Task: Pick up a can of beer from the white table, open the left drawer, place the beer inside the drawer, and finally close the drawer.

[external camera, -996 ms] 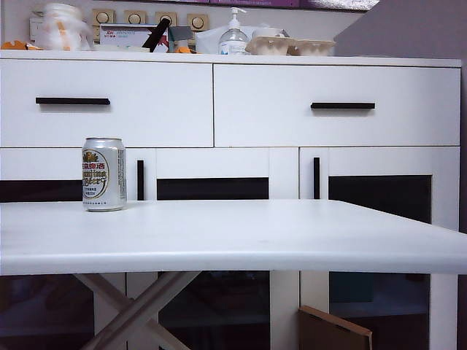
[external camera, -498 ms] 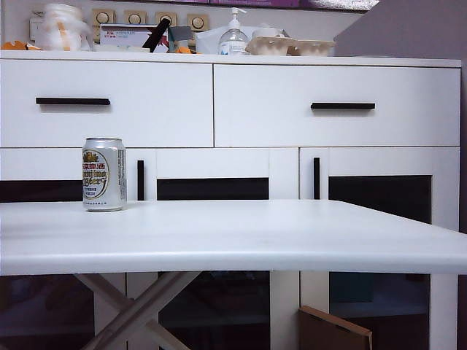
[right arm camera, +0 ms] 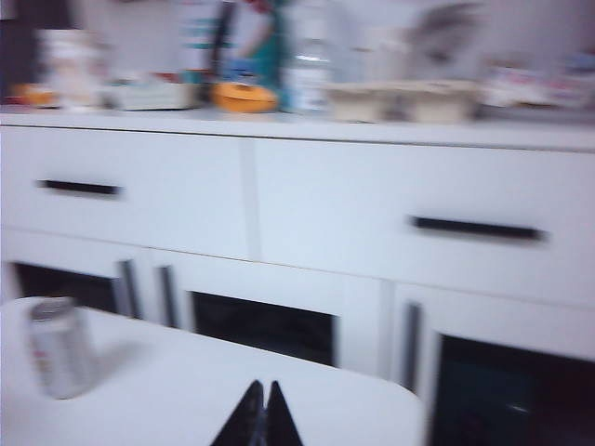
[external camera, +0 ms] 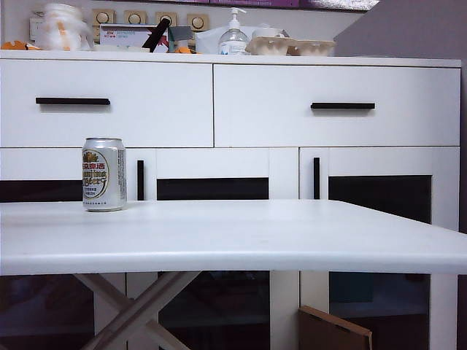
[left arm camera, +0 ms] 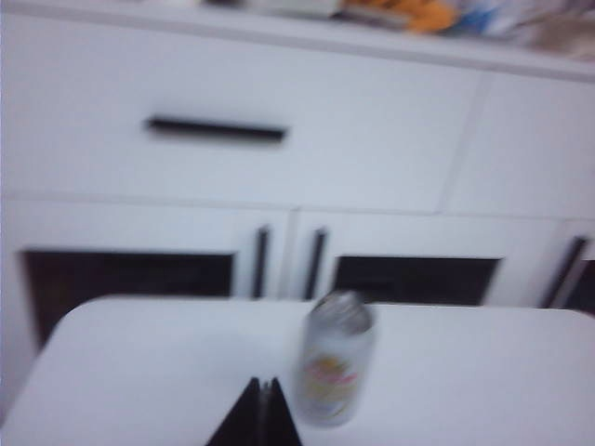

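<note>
Left gripper (left arm camera: 263,413) pinched shut, empty, hovering well back from the beer can (left arm camera: 337,358) (likely lining up a grasp). Right gripper (right arm camera: 261,415) likewise closed, holding nothing, can well aside. Can stands upright near table's far edge. Left drawer (external camera: 109,102) shut; cluttered cabinet top behind.

Clear pump bottle (external camera: 233,35) and 2 egg cartons (external camera: 290,46) atop the white cabinet (external camera: 292,171).
</note>
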Controlling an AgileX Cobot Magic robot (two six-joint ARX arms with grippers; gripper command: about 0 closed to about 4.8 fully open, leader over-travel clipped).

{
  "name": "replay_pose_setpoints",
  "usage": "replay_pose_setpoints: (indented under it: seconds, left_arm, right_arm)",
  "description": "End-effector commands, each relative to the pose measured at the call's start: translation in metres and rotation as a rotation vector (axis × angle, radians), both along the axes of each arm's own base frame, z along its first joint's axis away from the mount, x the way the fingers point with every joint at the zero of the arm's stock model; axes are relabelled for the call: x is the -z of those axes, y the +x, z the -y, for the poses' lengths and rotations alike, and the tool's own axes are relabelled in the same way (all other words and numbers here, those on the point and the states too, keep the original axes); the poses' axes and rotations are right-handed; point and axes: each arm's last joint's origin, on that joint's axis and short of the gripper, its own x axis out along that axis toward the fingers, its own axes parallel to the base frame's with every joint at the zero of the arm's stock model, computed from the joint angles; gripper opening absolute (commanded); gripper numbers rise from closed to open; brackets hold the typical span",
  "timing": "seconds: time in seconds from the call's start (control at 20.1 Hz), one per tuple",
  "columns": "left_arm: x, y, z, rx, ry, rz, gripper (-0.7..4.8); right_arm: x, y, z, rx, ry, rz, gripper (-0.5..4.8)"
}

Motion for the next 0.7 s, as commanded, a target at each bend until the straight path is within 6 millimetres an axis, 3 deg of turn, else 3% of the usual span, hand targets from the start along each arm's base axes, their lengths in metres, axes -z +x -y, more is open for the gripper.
replay_pose_setpoints:
  seconds: [0.05,0.4,0.7]
  left_arm:
    - [-0.020,0.010,0.002,0.051,0.019,-0.071,-0.06]
    - [-0.057,0.025,0.003,0.077,0.021,-0.160,-0.06]
    - [-0.069,0.022,0.003,0.078,0.043,-0.127,-0.06]
  right_arm:
    - [-0.011,0.012,-0.007,-0.055,0.006,0.036,-0.01]
    - [-0.003,0.041,-0.042,-0.211,0.008,0.029,-0.01]
    - [0.002,0.070,-0.085,-0.349,-0.010,-0.038,-0.01]
